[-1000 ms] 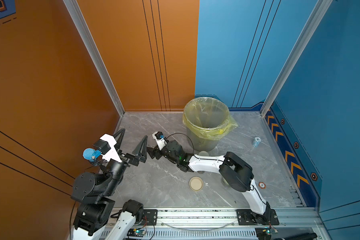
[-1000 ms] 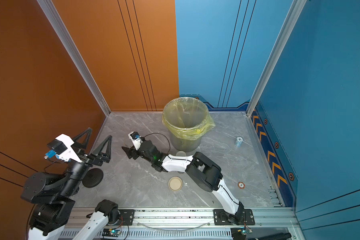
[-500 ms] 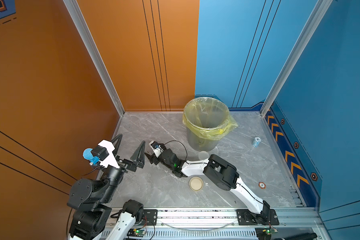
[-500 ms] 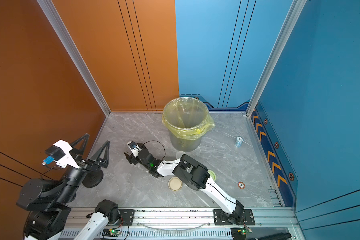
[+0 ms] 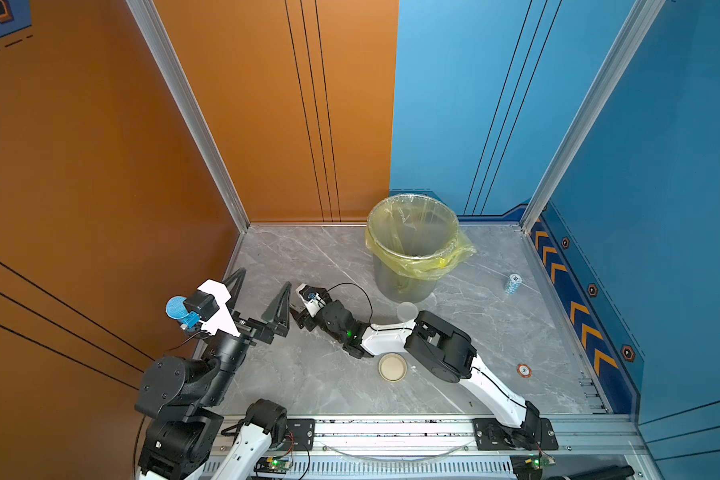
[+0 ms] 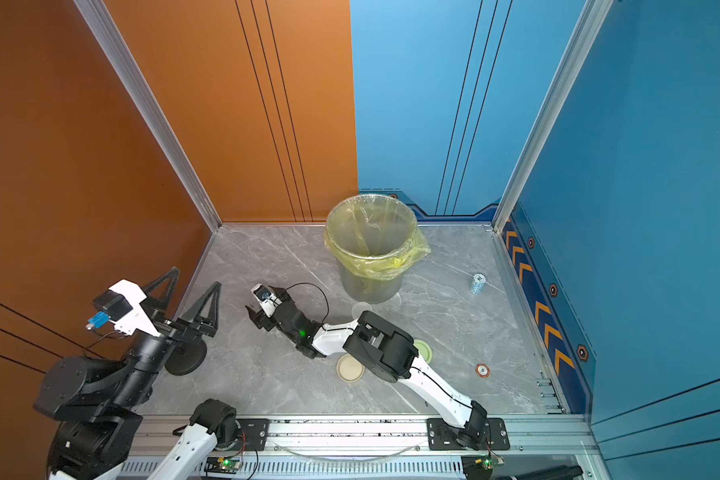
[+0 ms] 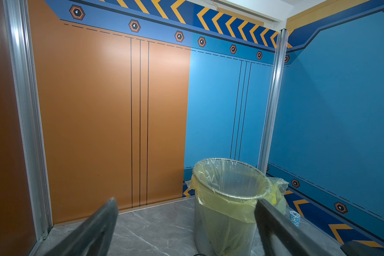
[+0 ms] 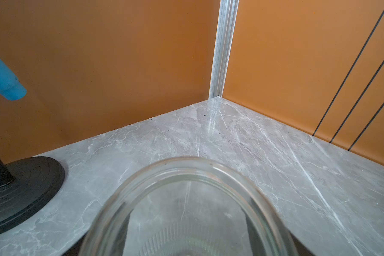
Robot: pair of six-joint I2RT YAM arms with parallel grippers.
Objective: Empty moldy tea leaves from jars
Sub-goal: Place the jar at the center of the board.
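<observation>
My right gripper [image 8: 189, 221] is shut on a wide clear jar [image 8: 180, 161] with no lid; its open mouth faces up and it looks empty. In both top views that gripper [image 5: 301, 316] [image 6: 257, 318] sits low over the table's left middle, and the jar is hard to make out. My left gripper [image 5: 258, 291] [image 6: 188, 291] hangs open just left of it, holding nothing. The tea leaves are out of view; a few dark specks [image 8: 204, 115] lie near the corner. A beige lid [image 5: 392, 367] and a pale green lid [image 6: 424, 350] lie by the right arm.
A grey mesh bin [image 5: 412, 245] [image 7: 228, 199] with a yellow bag stands at the back middle. A translucent round piece [image 5: 407, 311] sits in front of it. A small blue-white cylinder [image 5: 514, 284] and an orange-white disc [image 5: 523, 370] are on the right. A black round stand base [image 6: 186, 359] [image 8: 20, 188] is at the left.
My right gripper has come down with the jar, and its elbow has moved left. The left gripper has sunk slightly, staying open.
</observation>
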